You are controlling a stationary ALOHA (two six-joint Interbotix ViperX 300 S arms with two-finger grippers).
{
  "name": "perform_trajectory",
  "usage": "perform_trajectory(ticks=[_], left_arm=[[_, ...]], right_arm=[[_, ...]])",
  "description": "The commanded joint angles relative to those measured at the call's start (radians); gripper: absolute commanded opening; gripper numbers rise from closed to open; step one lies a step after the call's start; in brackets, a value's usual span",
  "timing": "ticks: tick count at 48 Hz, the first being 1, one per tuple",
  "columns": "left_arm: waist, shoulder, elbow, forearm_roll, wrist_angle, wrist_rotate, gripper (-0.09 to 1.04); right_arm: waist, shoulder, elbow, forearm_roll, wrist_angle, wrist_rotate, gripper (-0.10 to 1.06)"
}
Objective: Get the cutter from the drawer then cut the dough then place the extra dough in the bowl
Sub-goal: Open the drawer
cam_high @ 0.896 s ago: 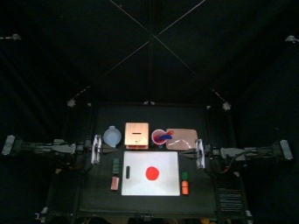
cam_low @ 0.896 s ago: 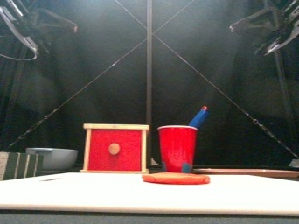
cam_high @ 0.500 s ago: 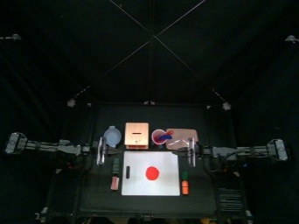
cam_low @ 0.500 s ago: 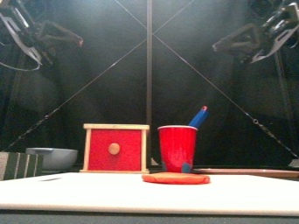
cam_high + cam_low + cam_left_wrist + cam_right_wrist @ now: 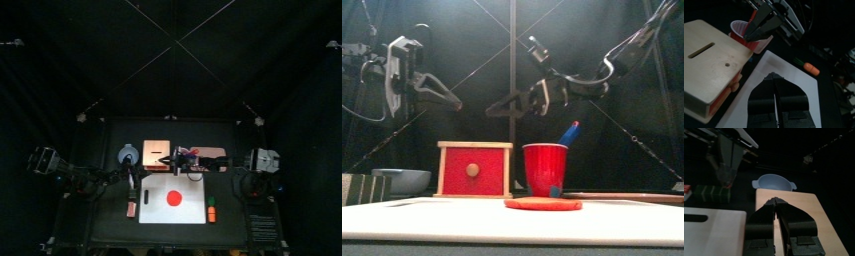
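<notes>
A flat red dough disc [image 5: 173,196] lies on the white cutting board [image 5: 174,180]. Behind the board stands the pale wooden box [image 5: 156,152], its red drawer front [image 5: 474,169] flush with the box. The blue-grey bowl [image 5: 128,154] sits left of the box. No cutter shows. My left gripper [image 5: 446,97] hangs shut above the board's back left, near the box front. My right gripper [image 5: 502,105] has reached past the middle and hangs shut above the box top [image 5: 801,213], pointing toward the bowl [image 5: 774,182]. Neither holds anything.
A red cup [image 5: 545,168] with a blue knife stands right of the box, the pink tray [image 5: 214,155] beyond it. An orange toy [image 5: 210,212] lies at the board's right edge. At its left edge lie a reddish toy [image 5: 131,207] and dark green blocks [image 5: 362,188].
Both arms have swung in from the table's sides toward the middle and come down. The right gripper now hangs over the box, the left near the box front.
</notes>
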Motion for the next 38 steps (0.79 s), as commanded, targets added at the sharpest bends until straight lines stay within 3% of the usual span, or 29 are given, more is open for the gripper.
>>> perform_trajectory(ticks=[1, 7, 21, 28, 38], left_arm=[[-0.003, 0.094, -0.064, -0.035, -0.008, -0.069, 0.21], [-0.002, 0.152, -0.091, -0.038, -0.006, -0.17, 0.3], [-0.002, 0.176, -0.086, -0.126, 0.017, -0.396, 0.64], [-0.002, 0.204, -0.097, -0.144, 0.038, -0.459, 0.71], [0.008, 0.23, -0.112, -0.17, 0.046, -0.474, 0.73]], right_arm=[[-0.009, 0.023, -0.081, -0.021, -0.003, 0.002, -0.01], [-0.009, 0.063, -0.118, -0.04, 0.014, 0.003, -0.01], [-0.003, 0.078, -0.118, -0.043, 0.106, 0.006, -0.01], [-0.003, 0.078, -0.117, -0.043, 0.133, 0.003, -0.01], [0.011, 0.077, -0.117, -0.041, 0.152, 0.003, -0.01]])
